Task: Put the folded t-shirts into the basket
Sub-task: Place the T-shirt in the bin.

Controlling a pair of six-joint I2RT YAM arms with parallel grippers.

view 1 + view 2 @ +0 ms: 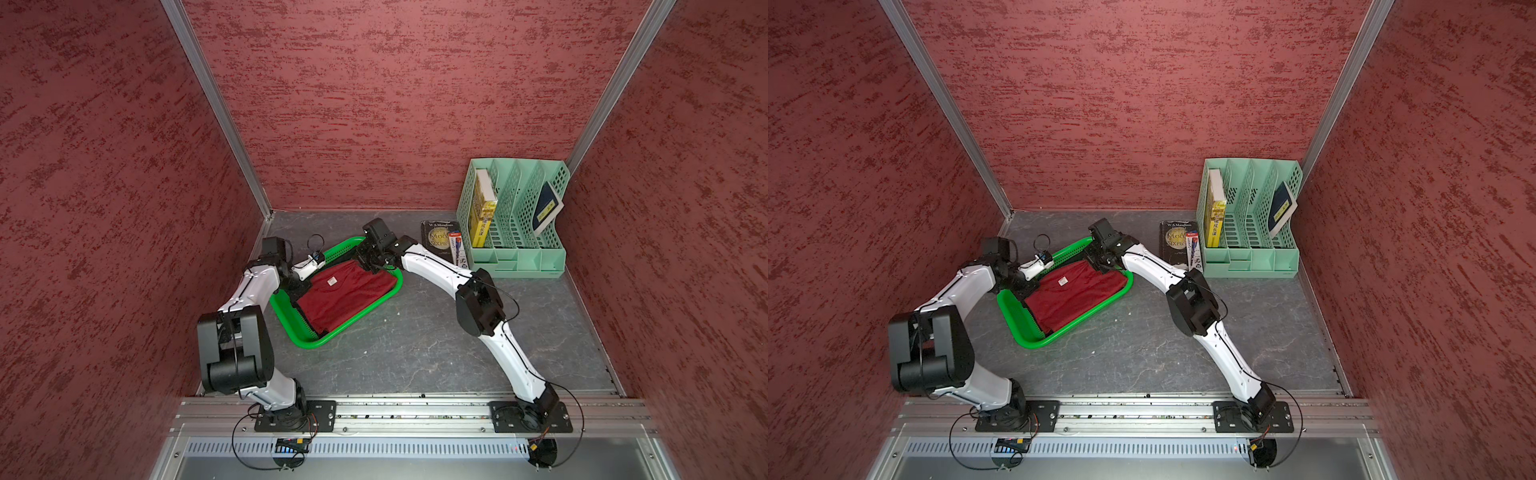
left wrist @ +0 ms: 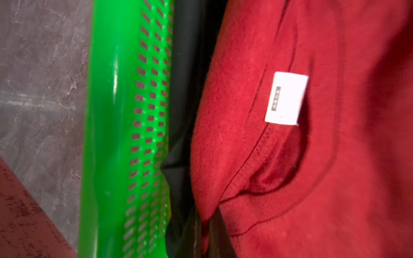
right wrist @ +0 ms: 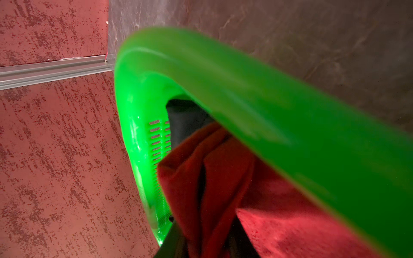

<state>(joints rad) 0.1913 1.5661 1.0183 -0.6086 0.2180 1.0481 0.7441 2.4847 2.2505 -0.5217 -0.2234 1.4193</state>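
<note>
top views: overhead, whole scene | wrist views: close on basket (image 2: pixel 107 134)

The worktop (image 1: pixel 415 345) (image 1: pixel 1121 353) is a dark grey, stone-patterned slab with pale veins, closed in by red textured walls on three sides. A bright green basket (image 1: pixel 305 341) (image 1: pixel 1034 343) lies on it at an angle, left of the middle. Toward the far right corner stands a mint-green file organizer (image 1: pixel 523 257) (image 1: pixel 1254 262). Just to its left a black book (image 1: pixel 438 243) (image 1: pixel 1175 243) lies flat, with a pen pack (image 1: pixel 459 249) (image 1: pixel 1195 251) at the book's right edge, between the two.
</note>
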